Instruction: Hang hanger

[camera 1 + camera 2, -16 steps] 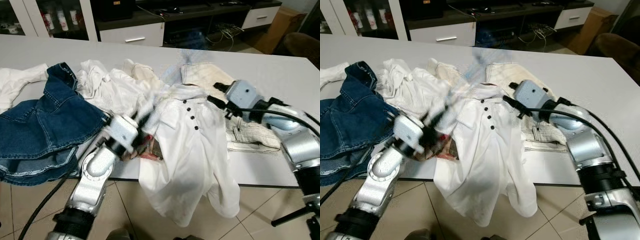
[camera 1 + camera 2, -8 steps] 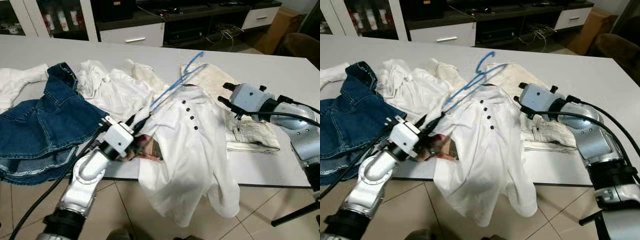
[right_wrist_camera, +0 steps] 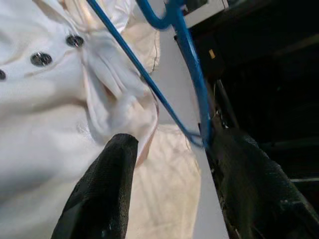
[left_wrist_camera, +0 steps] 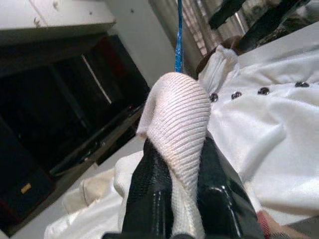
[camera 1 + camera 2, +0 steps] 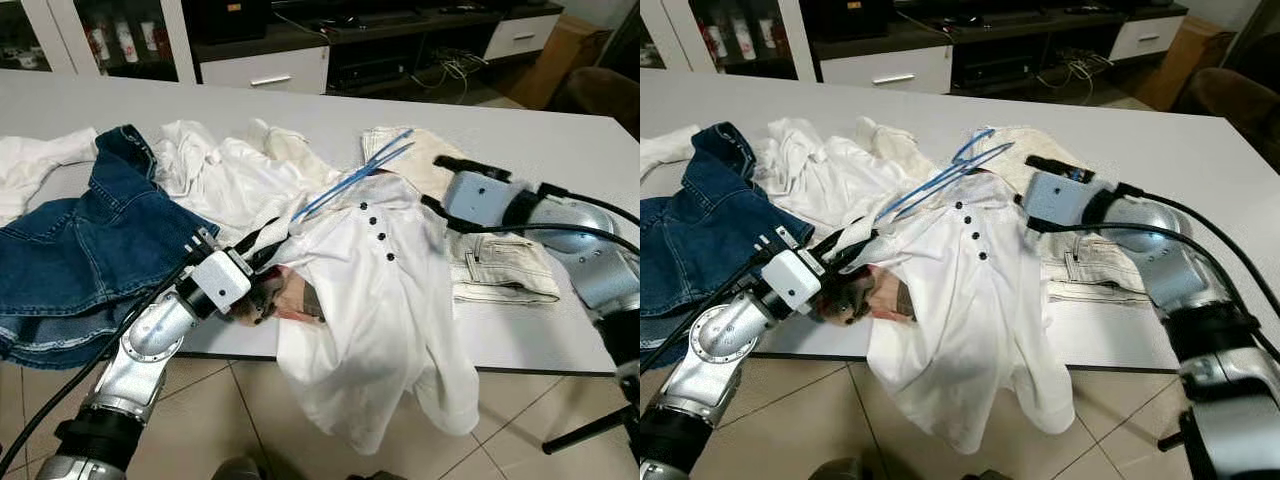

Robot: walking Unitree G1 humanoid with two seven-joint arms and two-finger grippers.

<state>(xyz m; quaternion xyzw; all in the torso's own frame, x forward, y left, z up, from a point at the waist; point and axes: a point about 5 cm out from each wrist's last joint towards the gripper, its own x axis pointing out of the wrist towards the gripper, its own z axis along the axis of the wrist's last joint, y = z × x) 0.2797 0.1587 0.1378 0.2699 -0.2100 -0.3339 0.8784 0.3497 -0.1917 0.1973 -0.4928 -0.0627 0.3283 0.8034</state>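
A: Left gripper first. Jaws pinching a ribbed white fold, apparently the shoulder or sleeve edge of the white buttoned shirt; fabric bulging up between the two black fingers.

B: Confirmed from the head views. Pinch point at the shirt's near-left side, just beside the denim garment. Probably gripped there to keep the shirt steady and the shoulder spread for the hanger.

A: Right gripper next. Jaws spread, nothing clamped. Blue hanger passing close by one finger, touching or nearly so; exact contact hard to judge. Collar and top buttons just below the fingers.

B: Noted. In the head view, right gripper hovering at the collar's right side, over the cream trousers.

A: Hanger position: held up aslant over the shirt's collar area, hook end toward the far side of the table, lower end running toward the left gripper. Whether any part sits inside the neck opening: cannot tell.

B: Shirt itself draped over the near table edge, lower half hanging toward the floor. Pile of white clothes behind.

A: Judgement: still at the threading stage, shirt not yet carried by the hanger. Likely need: close right jaws on the hanger near the hook. Risk: thin wire slipping, shirt sliding off the edge.
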